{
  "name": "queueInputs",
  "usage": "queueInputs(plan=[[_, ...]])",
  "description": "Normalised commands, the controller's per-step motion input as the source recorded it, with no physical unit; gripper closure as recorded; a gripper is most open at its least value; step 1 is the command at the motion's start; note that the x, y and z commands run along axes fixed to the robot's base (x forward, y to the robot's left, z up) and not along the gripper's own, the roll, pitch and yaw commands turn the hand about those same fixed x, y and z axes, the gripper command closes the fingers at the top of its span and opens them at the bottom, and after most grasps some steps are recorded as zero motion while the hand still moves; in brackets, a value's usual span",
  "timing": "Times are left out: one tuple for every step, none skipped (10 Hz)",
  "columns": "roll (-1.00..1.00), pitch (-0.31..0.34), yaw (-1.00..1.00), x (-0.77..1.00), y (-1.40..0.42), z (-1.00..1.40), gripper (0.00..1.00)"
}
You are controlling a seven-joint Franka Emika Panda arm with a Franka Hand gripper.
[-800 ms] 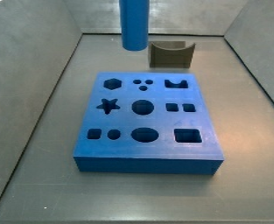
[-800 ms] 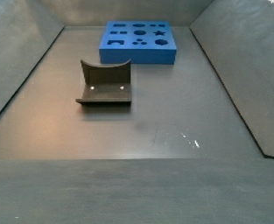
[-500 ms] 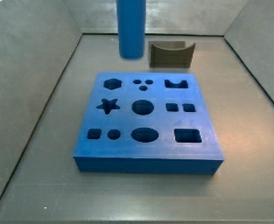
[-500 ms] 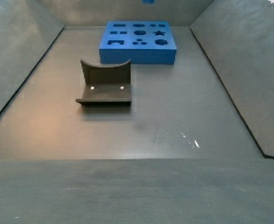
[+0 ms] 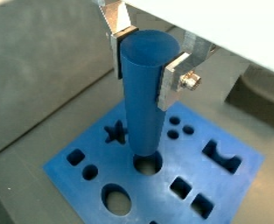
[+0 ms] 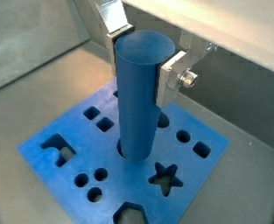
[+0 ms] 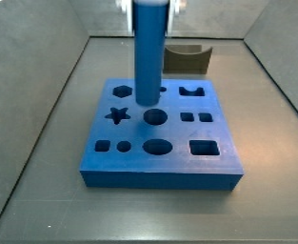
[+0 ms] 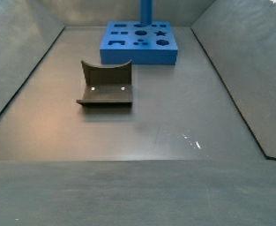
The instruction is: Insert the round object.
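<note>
The gripper stands over the blue block, its silver fingers closed on the top of the round object, a long bright blue peg held upright. In both wrist views the peg's lower end sits right at the mouth of the block's central round hole; whether it has entered I cannot tell. In a side view the peg runs down from the top edge of the frame and ends over the upper rows of the block, just above the round hole at centre.

The block lies close to the back wall in a side view, with only a thin sliver of the peg showing above it. That same view shows what the wrist cameras miss: a wide stretch of bare grey floor across the lower frame, and the dark olive notched piece lying left of centre, well apart from the block. The opposite side view puts that piece behind the block, upper right. Sloped grey walls close in on both sides.
</note>
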Motion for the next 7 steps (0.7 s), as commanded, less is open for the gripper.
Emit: queueInputs(plan=[[-0.04, -0.261, 0.0, -0.26, 0.0, -0.28, 1.0], [0.0, -0.214, 0.0, -0.19, 0.0, -0.03, 1.0], [0.0, -0.069, 0.0, 0.0, 0.0, -0.18, 1.0], [0.0, -0.004, -0.07, 0.23, -0.06, -0.18, 1.0], [0.04, 0.0, -0.07, 0.35, -0.07, -0.29, 1.0], [0.03, 0.0, -0.08, 0.35, -0.09, -0.32, 1.0], [0.05, 0.0, -0.09, 0.31, -0.05, -0.25, 1.0]])
